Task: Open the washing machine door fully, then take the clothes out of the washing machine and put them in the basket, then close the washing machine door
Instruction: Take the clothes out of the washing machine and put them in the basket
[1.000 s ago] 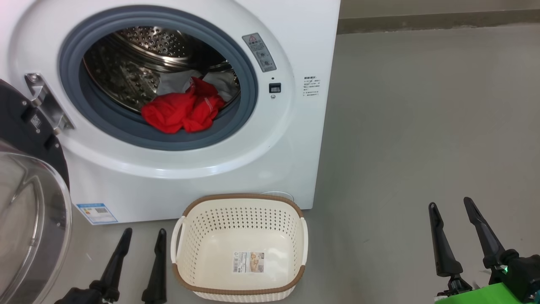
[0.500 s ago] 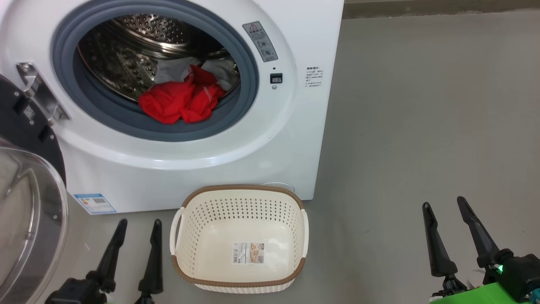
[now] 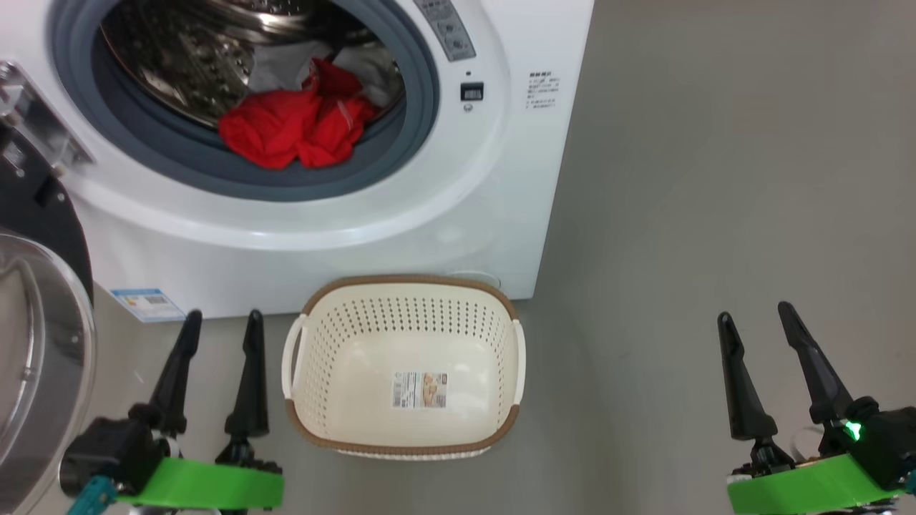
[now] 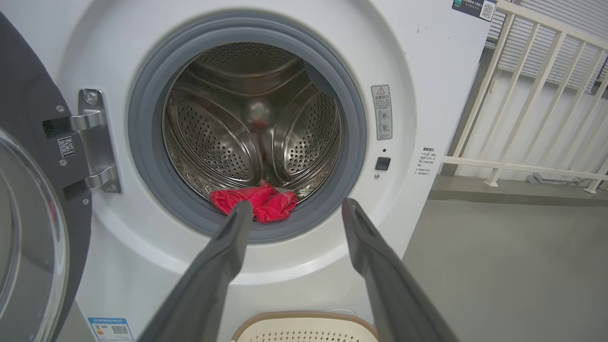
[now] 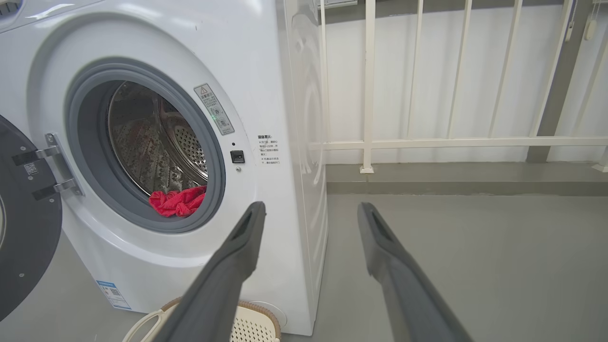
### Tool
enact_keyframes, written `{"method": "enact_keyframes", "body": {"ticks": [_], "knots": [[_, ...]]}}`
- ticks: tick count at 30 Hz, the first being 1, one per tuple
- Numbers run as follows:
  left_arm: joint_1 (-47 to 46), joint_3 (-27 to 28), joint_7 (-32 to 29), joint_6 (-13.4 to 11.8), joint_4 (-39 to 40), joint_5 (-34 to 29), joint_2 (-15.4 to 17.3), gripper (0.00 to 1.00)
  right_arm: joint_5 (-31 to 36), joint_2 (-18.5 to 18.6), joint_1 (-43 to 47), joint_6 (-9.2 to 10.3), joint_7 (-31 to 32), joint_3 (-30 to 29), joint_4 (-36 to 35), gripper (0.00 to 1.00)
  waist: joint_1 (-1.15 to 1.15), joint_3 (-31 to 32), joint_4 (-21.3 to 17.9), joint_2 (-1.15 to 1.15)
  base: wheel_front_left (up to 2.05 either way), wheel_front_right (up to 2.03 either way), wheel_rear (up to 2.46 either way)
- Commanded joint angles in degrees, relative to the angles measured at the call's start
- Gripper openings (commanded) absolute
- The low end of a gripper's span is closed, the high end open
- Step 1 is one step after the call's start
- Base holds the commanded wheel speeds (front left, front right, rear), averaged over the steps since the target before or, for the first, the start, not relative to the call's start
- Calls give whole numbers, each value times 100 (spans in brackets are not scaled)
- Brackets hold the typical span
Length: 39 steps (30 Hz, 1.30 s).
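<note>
To fetch out: clothes (image 3: 290, 132), heaped at the mouth of the washing machine (image 3: 429, 214).
Around them: washing machine door (image 3: 36, 214) swung wide, basket (image 3: 408, 282) empty on the floor (image 3: 680, 214) just below; left end effector (image 3: 223, 318) and right end effector (image 3: 755, 315) both spread apart, holding nothing. Risk on reaching in: snagging fabric on the gasket (image 3: 386, 164), or dropping a piece short of the basket through a shallow pinch.

You are looking at a laundry corner, more like a balcony or utility area than a furnished room. A white front-loading washing machine (image 5: 285, 71) stands directly on a bare grey floor (image 3: 715, 179), with a cream basket (image 3: 401, 325) at its foot. At the upper right of both wrist views, a white railing (image 5: 427, 142) runs along a raised grey kerb (image 5: 451, 178).
</note>
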<state>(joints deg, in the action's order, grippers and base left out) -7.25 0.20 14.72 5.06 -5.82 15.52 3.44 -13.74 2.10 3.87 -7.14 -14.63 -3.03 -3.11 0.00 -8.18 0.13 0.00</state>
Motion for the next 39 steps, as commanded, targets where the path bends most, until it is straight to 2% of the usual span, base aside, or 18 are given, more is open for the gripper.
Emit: {"method": "enact_keyframes", "body": {"ticks": [1, 8, 19, 28, 39], "knots": [[-250, 186, 28, -7, 136, 18, 53, 100, -74, 77, -238, -35, -37, 143, -174, 100, 0, -247, 35, 0, 0, 0, 0], [-753, 169, 28, 69, 43, 210, 35, 100, -153, 77, -466, -35, -37, 261, -273, 100, 0, -749, 57, 0, 0, 0, 0], [-1644, 298, 28, -13, -467, 209, 94, 100, -140, 77, -756, -35, -37, 339, -280, 100, 0, -1261, -34, 0, 0, 0, 0], [-2364, 318, 0, -200, -1018, 47, 273, 100, -152, 77, -831, -35, -37, 361, -258, 100, 0, -1414, -158, 0, 0, 0, 0], [-3496, 265, -326, -413, -1730, -99, 548, 100, -142, 77, -908, -35, -37, 401, -284, 100, 0, -1728, -311, 0, 0, 0, 0]]}}
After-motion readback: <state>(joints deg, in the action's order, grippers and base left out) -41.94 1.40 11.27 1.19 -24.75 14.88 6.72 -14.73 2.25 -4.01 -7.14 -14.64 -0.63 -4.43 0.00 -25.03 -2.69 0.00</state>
